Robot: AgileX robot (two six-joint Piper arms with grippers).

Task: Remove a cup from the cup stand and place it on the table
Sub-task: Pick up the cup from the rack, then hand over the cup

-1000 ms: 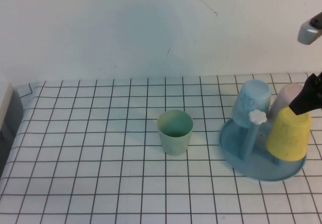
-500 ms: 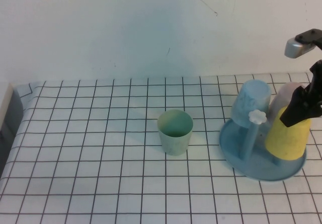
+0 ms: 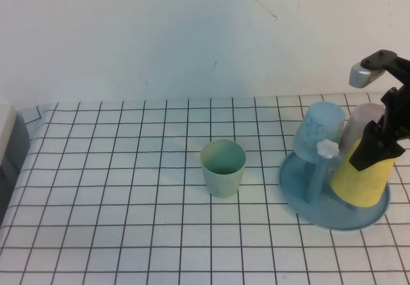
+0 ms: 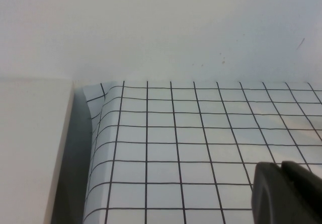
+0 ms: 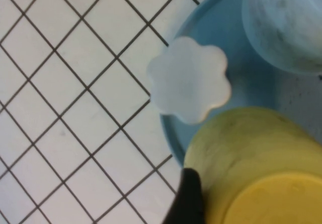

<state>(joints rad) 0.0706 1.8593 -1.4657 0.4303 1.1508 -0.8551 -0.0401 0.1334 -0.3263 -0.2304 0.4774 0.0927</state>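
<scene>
Right gripper [image 3: 378,145] is at the right edge of the high view, down on top of the upturned yellow cup [image 3: 366,179]; one dark finger [image 5: 187,198] lies against the cup wall in the right wrist view, and the gripper is still closing on the cup. Cup sits tilted, base up, over the blue cup stand [image 3: 307,202] at lower right of the high view. Light blue tumbler [image 3: 318,129] is upside down on a back peg, a pinkish tumbler [image 3: 364,122] is beside it behind the gripper. A bare peg with a white flower knob [image 3: 328,148] stands in front. Pale green tumbler [image 3: 222,168] stands upright, mouth up, on the gridded table [image 3: 115,189] at frame centre, well apart from the stand. Left gripper [image 4: 287,194] shows only at the lower right of its wrist view, over the table's corner; can't tell its finger state.
</scene>
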